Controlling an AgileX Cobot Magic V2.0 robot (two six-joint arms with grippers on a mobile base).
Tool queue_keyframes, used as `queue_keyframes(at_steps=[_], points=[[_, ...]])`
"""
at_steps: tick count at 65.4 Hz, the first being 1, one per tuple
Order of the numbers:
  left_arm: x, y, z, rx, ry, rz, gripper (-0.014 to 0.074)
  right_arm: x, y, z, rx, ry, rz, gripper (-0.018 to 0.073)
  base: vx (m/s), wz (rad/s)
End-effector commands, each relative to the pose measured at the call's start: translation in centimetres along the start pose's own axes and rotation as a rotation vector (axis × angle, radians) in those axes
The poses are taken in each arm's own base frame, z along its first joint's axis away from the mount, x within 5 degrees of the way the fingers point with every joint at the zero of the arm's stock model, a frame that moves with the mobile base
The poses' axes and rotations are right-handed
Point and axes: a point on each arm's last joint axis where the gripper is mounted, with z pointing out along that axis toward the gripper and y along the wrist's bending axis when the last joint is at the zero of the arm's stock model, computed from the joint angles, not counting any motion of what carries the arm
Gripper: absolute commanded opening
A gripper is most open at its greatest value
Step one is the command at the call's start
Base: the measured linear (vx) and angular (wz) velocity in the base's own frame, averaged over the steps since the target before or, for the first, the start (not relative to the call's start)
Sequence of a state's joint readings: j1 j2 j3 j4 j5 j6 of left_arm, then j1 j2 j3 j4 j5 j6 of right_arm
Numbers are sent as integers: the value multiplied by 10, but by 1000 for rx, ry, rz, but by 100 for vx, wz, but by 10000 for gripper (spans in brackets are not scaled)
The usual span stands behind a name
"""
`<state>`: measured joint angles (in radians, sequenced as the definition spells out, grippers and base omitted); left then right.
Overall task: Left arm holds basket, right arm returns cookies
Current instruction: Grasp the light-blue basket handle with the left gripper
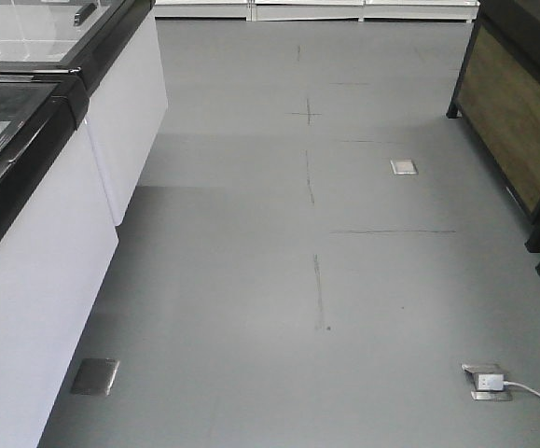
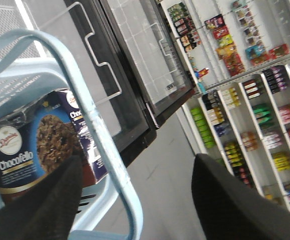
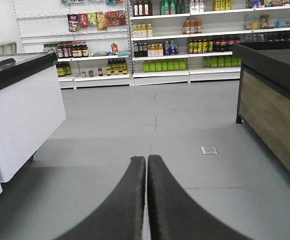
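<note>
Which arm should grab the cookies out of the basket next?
The right. The right gripper is shut on nothing and free, facing open floor. The left gripper has the handle of the basket between its spread fingers, so it looks busy carrying it, with the cookies inside.

Basket (image 2: 19, 75): was smooth, slightly glossy light blue plastic. Cookies (image 2: 44, 145), inside basket: was printed card, satin sheen. Freezer (image 2: 129, 120), beside basket: had clear glass, glossy black frame.
</note>
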<state>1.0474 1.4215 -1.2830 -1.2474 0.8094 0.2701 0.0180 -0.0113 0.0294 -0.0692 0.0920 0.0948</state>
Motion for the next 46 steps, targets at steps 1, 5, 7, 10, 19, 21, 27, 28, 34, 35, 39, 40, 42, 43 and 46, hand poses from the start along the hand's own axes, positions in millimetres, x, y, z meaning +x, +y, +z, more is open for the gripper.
queue_keyframes(at_steps=[1, 5, 7, 10, 19, 21, 27, 28, 34, 35, 39, 40, 42, 43, 46], points=[[-5, -10, 4, 104, 3, -74, 445, -8, 1, -1, -5, -87, -12, -9, 0, 0], [-4, -3, 12, 108, 47, -97, 446, -8, 1, -1, -5, -87, -12, -9, 0, 0], [-4, 0, 15, 107, 59, -108, 447, -8, 1, -1, -5, -87, -12, -9, 0, 0], [-5, 5, 19, 105, 67, -123, 447, -8, 1, -1, -5, -87, -12, -9, 0, 0], [-9, 11, 27, 138, 58, -139, 448, -8, 1, -1, -5, -87, -12, -9, 0, 0], [-9, 12, 29, 152, 58, -140, 448, -8, 1, -1, -5, -87, -12, -9, 0, 0], [-9, 13, 36, 199, 62, -154, 448, -8, 1, -1, -5, -86, -12, -9, 0, 0], [-10, 13, 37, 203, 61, -155, 448, -8, 1, -1, -5, -86, -12, -9, 0, 0], [-7, 17, 45, 207, 74, -169, 448, -8, 1, -1, -5, -86, -12, -9, 0, 0], [-7, 17, 47, 211, 74, -175, 448, -8, 1, -1, -5, -86, -12, -9, 0, 0], [-7, 15, 53, 235, 77, -181, 448, -8, 1, -1, -5, -86, -12, -9, 0, 0], [-7, 14, 55, 244, 79, -183, 448, -8, 1, -1, -5, -86, -12, -9, 0, 0], [-8, 11, 59, 267, 84, -181, 448, -8, 1, -1, -5, -86, -12, -9, 0, 0], [-8, 9, 61, 280, 86, -182, 448, -8, 1, -1, -5, -86, -12, -9, 0, 0], [-8, 5, 66, 301, 95, -167, 448, -8, 1, -1, -5, -86, -12, -9, 0, 0]])
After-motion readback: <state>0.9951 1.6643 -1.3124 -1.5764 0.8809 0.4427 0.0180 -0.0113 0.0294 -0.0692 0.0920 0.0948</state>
